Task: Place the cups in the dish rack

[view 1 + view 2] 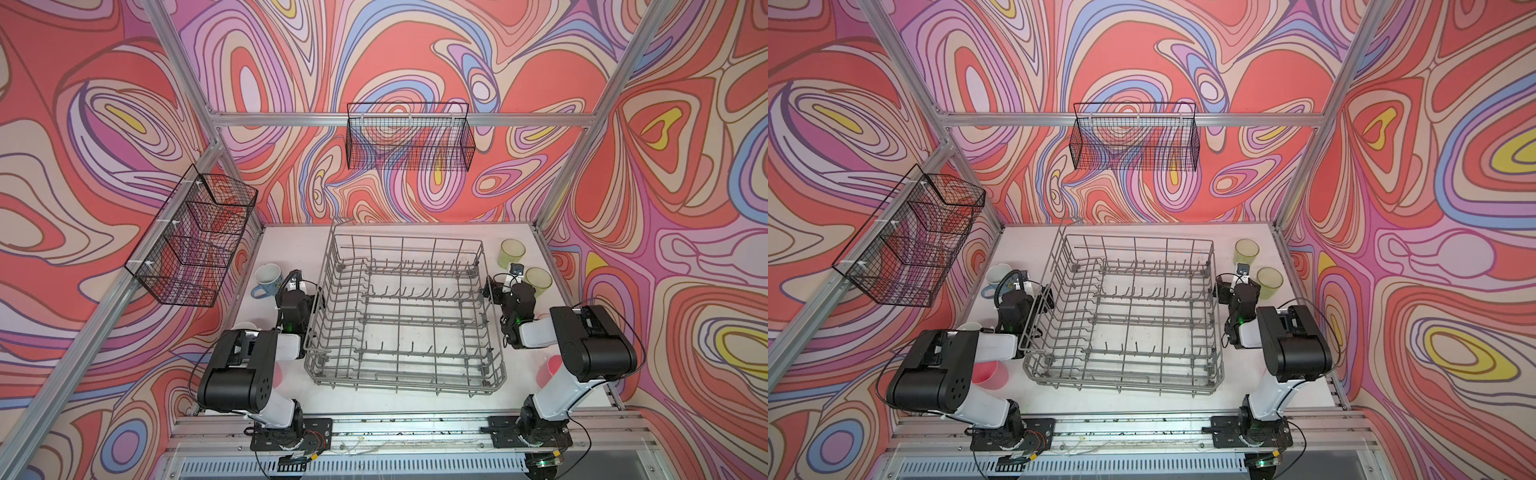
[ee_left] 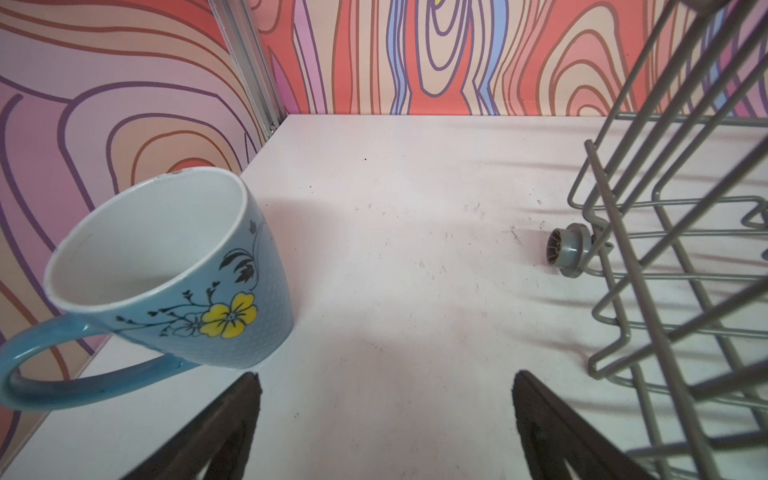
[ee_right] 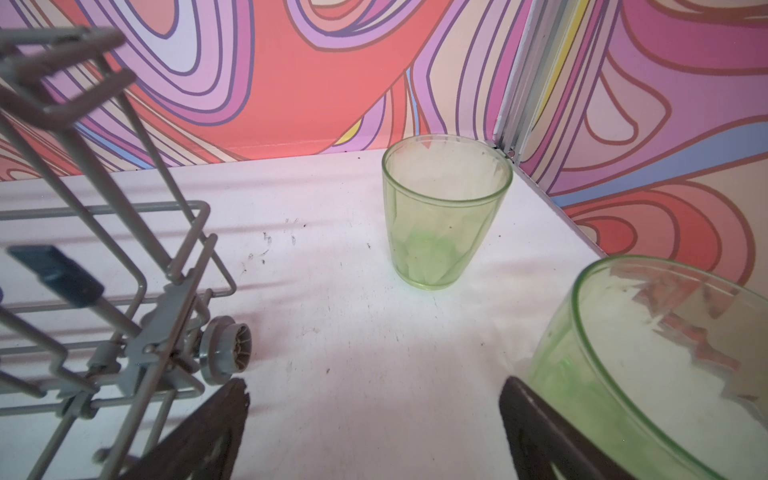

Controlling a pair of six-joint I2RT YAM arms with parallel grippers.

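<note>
The dish rack sat empty mid-table. A blue floral mug stood at its ten o'clock, two yellow-green tumblers at two o'clock. The left gripper and right gripper gaped empty beside them. Probably the first pick: centre on a cup, then close.

A: What do the left arm and right arm look like?
B: Black and white; big chunky black joints; black cables loop out; a tiny green light on each, I think.
</note>
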